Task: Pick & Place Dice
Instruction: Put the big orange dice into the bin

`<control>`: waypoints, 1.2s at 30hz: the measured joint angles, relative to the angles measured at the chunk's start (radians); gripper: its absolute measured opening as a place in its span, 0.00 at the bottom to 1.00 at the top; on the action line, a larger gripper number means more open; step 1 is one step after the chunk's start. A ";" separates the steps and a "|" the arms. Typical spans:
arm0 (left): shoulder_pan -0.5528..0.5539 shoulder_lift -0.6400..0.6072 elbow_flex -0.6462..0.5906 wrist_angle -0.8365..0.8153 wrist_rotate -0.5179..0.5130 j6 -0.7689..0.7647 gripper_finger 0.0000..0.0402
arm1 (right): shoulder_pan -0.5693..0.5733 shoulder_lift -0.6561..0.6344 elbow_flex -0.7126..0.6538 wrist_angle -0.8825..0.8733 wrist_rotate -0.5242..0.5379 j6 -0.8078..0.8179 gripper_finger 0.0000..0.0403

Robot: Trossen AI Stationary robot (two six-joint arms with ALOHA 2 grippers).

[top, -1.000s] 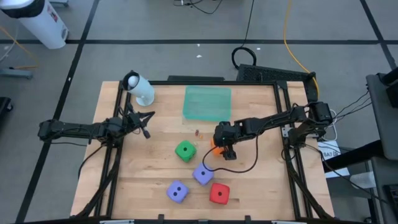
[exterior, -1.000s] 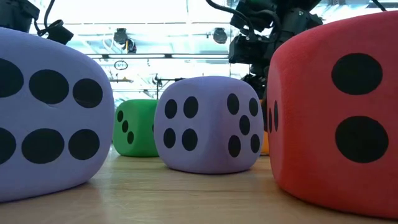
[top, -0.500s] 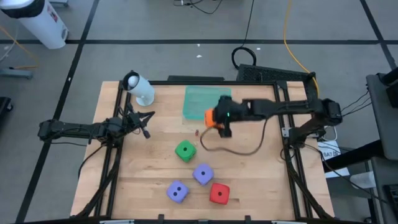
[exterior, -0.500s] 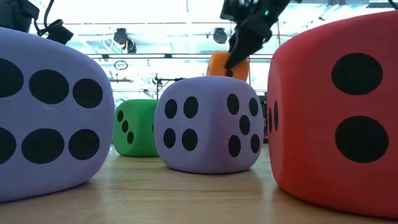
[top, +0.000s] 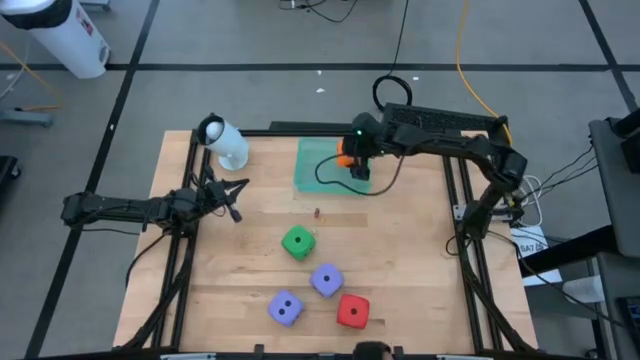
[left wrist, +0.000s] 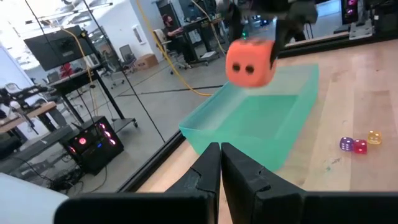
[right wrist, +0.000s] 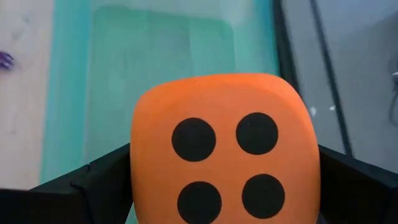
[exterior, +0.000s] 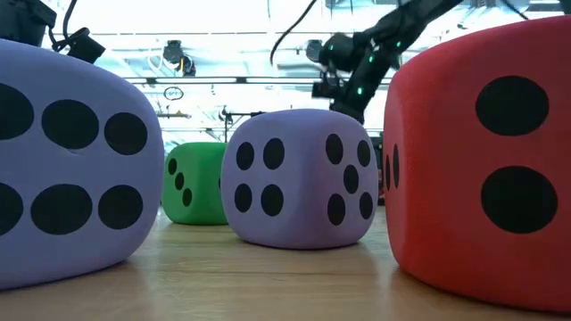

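Note:
My right gripper [top: 350,157] holds the orange die [top: 344,153] in the air over the flat translucent green tray [top: 318,168] at the far middle of the table. The die also shows in the left wrist view [left wrist: 250,62], above the tray [left wrist: 267,127]. The green die [top: 297,242], two purple-blue dice [top: 326,280] [top: 286,308] and the red die [top: 351,311] rest on their bottom faces on the wood nearer the front. My left gripper [top: 233,211] is shut and touches nothing at the table's left side. My right gripper pinches the orange die by two opposite side faces [right wrist: 140,168], one dark finger [right wrist: 93,183] on each side. Its four-pip face looks back at the wrist. The fingers slant down from the table's far right. The die is lifted clear above the tray.
A white cylinder [top: 226,144] lies at the far left corner. A few tiny coloured dice [left wrist: 356,144] lie on the wood between tray and green die. A dark cable [top: 335,180] loops from the right arm across the tray. Black frame rails edge the table's left and right sides.
My right gripper has carried the orange die up from the table's middle, beside the green die, toward the far edge. It now hangs over the tray, lifted clear. The right arm has swung toward the far side. The other dice have kept still.

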 joint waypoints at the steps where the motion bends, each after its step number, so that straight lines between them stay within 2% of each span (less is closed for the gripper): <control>1: 0.000 0.000 0.000 0.000 0.000 0.004 0.06 | -0.007 0.016 0.000 0.001 0.001 -0.002 0.97; 8: 0.000 0.000 0.000 0.003 0.000 0.004 0.06 | -0.039 0.115 0.000 0.023 -0.007 -0.017 0.97; 13: 0.000 0.000 0.000 0.025 0.000 0.005 0.06 | -0.063 0.157 0.002 0.049 -0.061 0.012 0.97; 23: 0.000 0.000 0.000 0.028 0.000 0.011 0.06 | -0.072 0.165 0.003 0.050 -0.086 0.066 0.98; 36: 0.000 0.000 0.000 0.029 0.000 0.002 0.06 | -0.059 0.146 -0.002 0.027 -0.105 0.047 0.99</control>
